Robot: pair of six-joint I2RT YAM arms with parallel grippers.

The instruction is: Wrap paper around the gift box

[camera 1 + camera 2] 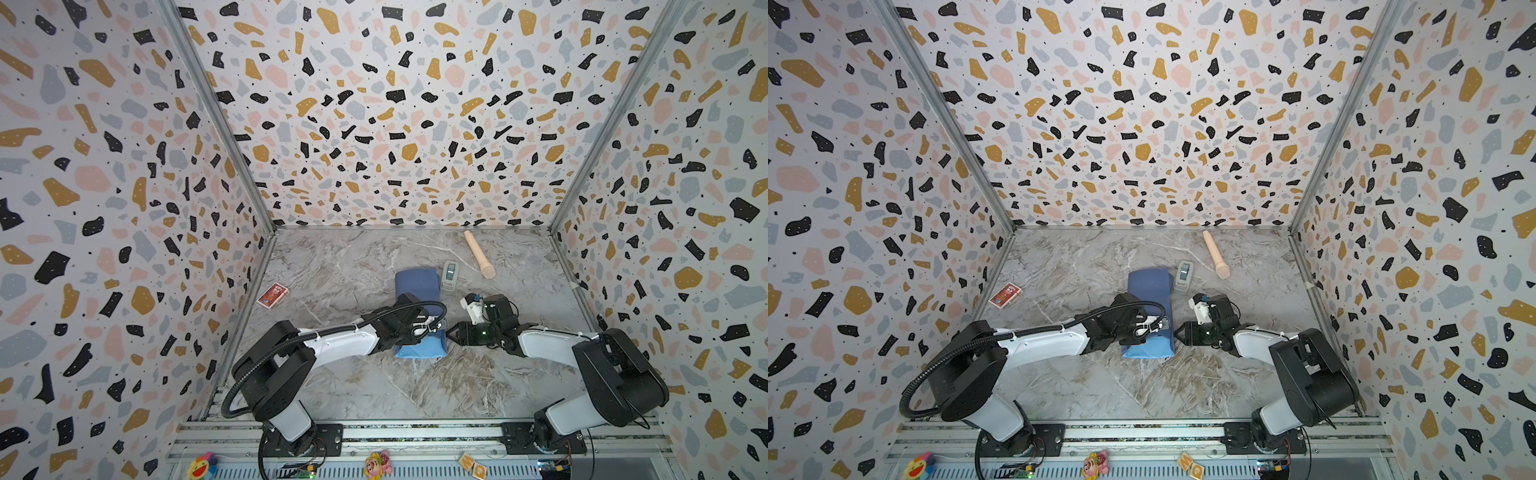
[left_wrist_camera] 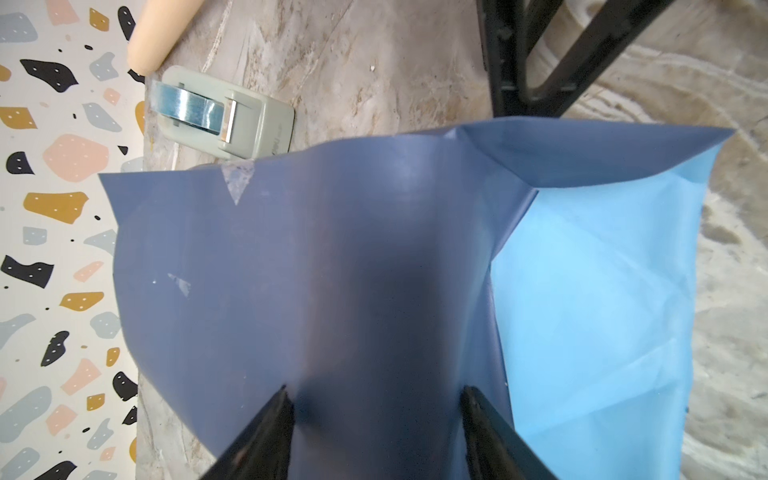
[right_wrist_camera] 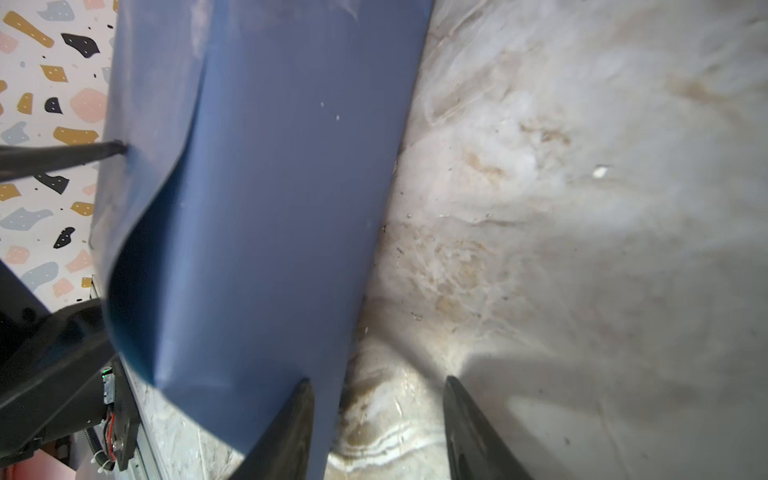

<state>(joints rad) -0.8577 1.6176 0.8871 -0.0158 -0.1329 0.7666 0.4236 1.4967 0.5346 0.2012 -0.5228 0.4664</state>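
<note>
Marble tabletop (image 1: 374, 395), paper (image 1: 417, 282) under left pincer (image 2: 376, 392).

And the left arm (image 1: 340, 343) is stretched from the counter's front-left toward the middle, left gripper (image 2: 378, 415) angled down, 2 fingers (image 2: 270, 436) spread wide. Over from front-right, the right arm (image 1: 548, 345) lies low, right gripper (image 3: 376, 399) pointing at its partner, fingers apart.

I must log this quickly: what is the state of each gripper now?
Left gripper: open, fingers apart over the large thin blue paper sheet, holding nothing.
Right gripper: open, empty, beside that sheet.
</note>
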